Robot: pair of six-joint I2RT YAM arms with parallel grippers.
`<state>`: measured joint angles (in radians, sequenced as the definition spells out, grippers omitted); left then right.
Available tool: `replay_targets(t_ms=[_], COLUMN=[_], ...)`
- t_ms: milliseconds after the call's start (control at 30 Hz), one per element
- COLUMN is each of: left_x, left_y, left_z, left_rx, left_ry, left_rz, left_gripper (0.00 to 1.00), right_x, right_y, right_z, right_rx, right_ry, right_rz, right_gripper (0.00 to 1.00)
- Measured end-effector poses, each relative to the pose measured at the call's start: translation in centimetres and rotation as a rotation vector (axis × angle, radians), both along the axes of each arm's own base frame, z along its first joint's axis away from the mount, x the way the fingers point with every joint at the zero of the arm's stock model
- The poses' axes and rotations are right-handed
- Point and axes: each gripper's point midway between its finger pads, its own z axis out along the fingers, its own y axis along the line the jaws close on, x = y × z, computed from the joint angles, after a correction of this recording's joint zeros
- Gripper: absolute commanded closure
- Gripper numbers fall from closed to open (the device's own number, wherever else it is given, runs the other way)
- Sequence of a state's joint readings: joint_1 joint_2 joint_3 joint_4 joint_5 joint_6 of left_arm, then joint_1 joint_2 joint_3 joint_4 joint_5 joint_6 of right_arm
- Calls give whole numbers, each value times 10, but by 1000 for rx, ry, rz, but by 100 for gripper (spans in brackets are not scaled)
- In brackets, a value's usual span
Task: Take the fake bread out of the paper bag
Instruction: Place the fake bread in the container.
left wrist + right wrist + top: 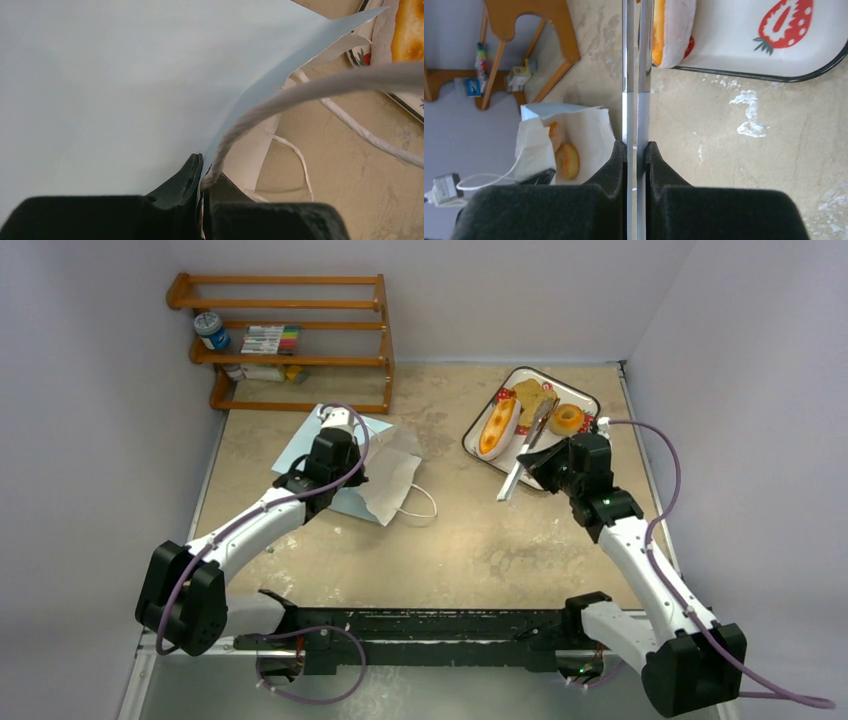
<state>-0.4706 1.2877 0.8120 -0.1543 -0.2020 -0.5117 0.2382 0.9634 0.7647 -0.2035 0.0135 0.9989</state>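
Note:
The light blue paper bag lies on its side at mid-left, its white inside facing right. My left gripper is shut on the bag's upper wall by the cord handle. In the right wrist view the bag's mouth shows two golden-brown bread pieces inside. My right gripper is shut on silver tongs, also seen in the right wrist view. A long roll, a toast slice and a ring doughnut lie on the strawberry-print tray.
A wooden rack with markers and a jar stands at the back left against the wall. Walls close in the table on the left, back and right. The bag's second cord handle lies loose on the table.

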Motion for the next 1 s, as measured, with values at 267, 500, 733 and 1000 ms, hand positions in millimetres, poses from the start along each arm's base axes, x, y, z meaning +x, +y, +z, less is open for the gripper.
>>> replay_targets(t_ms=[267,500,733,1000], left_x=[-2,-2,-3,-2], left_y=[2,1,0,-1], left_z=[5,5,4,4], left_rx=[-6,-13,-21,-28], left_ry=[-4,-2,1,-4], left_rz=[-9,-19,-26,-32], left_gripper=[100,100,100,100], right_x=[23,30,27,28], right_y=[-20,-33,-41,-47], right_z=[-21,-49,-78,-95], right_rx=[9,22,35,48], right_ry=[34,83,133,170], right_rz=[-45,-63,-65,-59], right_gripper=[100,97,68,59])
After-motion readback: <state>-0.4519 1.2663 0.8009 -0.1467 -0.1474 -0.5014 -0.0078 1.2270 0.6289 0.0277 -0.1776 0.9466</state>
